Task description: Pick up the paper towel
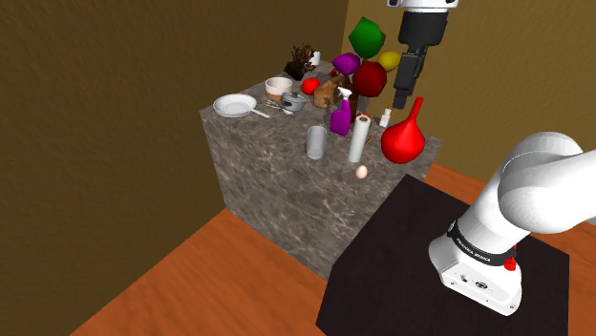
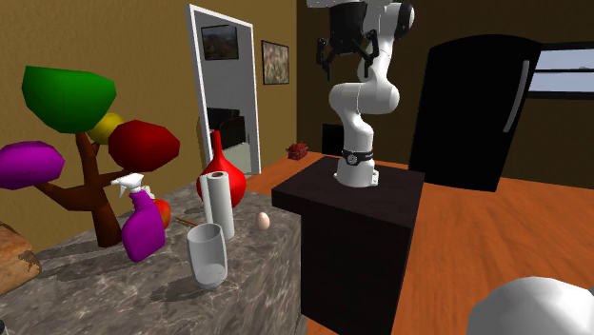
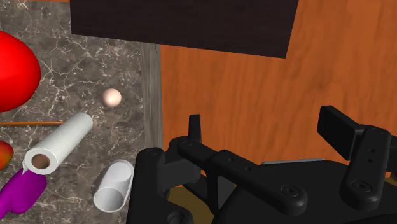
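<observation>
The paper towel (image 1: 358, 139) is a white roll standing upright near the stone-topped counter's (image 1: 277, 181) front edge, between a grey glass (image 1: 316, 142) and a red vase (image 1: 403, 138). In the second exterior view the paper towel (image 2: 217, 205) stands just in front of the red vase (image 2: 221, 171). From the wrist the paper towel (image 3: 58, 143) shows its brown core, off to the side of the hand. My gripper (image 1: 402, 101) hangs high over the floor beside the counter's edge. The gripper (image 3: 267, 130) is open with nothing between its fingers, over wooden floor.
An egg (image 1: 361, 172) lies at the counter's edge near the roll. A purple spray bottle (image 1: 340, 115), a toy tree with coloured blobs (image 1: 368, 57), a plate (image 1: 234, 105), a bowl (image 1: 278, 88) and other clutter stand behind. The black stand (image 1: 430, 258) adjoins the counter.
</observation>
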